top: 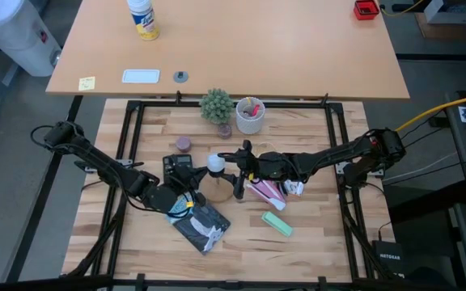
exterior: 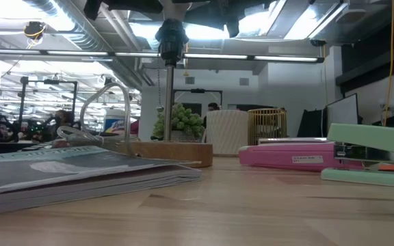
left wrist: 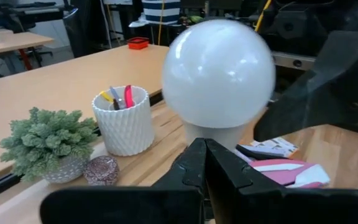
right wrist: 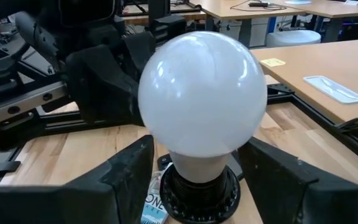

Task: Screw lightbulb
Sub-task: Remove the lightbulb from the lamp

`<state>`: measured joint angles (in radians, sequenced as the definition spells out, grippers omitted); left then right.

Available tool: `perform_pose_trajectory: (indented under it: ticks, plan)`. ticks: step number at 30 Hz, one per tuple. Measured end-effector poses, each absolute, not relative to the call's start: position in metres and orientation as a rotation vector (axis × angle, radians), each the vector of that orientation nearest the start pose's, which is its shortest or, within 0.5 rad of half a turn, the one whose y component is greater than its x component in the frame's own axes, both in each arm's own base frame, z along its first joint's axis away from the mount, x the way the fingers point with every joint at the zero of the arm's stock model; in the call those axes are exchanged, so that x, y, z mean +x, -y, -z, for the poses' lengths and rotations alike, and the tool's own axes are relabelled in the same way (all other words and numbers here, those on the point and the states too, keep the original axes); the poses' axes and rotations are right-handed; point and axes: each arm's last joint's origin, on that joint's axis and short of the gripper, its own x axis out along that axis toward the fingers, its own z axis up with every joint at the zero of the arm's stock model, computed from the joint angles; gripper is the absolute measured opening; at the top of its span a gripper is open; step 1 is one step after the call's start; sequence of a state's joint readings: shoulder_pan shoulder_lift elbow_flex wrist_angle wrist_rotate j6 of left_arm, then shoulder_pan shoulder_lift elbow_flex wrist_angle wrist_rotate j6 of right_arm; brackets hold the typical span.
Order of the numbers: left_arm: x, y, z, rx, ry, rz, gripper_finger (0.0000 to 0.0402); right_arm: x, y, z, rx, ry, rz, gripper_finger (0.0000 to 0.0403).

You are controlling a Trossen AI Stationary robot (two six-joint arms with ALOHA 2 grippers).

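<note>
The lightbulb [right wrist: 202, 93], white and round, stands upright with its neck in the black socket [right wrist: 197, 194] of the wooden stand [top: 217, 191] at mid-table. My right gripper [right wrist: 197, 163] comes level from the table's right side and is open. One finger [right wrist: 124, 171] stands on each side of the bulb's neck, with a gap to it. My left gripper [left wrist: 204, 158] reaches in from the left, shut. Its tips are close under the bulb [left wrist: 218, 71], by the neck [left wrist: 213, 134]. My left gripper points roughly level from the table's left at the foot of the bulb's neck [left wrist: 213, 134]. Its own shut fingers [left wrist: 194, 163] cover the spot, so I cannot tell whether they touch the bulb or the socket.
A white cup of pens [top: 249, 115], a small plant [top: 217, 105] and a purple jar [top: 184, 144] stand behind the stand. A pink stapler [top: 269, 191], a green stapler [top: 277, 223] and a booklet [top: 202, 226] lie nearer the front edge.
</note>
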<state>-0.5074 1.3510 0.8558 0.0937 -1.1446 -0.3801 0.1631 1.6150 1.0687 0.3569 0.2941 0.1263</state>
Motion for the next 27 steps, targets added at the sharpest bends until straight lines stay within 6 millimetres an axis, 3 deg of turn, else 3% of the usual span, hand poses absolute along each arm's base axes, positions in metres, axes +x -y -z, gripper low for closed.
perform_pose_trajectory:
  ticks: [10,27]
  plan:
    - [0.248,0.122,-0.269,-0.010,-0.092,-0.804,0.0001,0.362,-0.052,-0.272,0.083,-0.187,0.118,0.0237]
    - [0.252,0.111,-0.270,-0.030,-0.066,-0.885,0.0001,0.374,-0.052,-0.258,0.080,-0.160,0.170,0.0237]
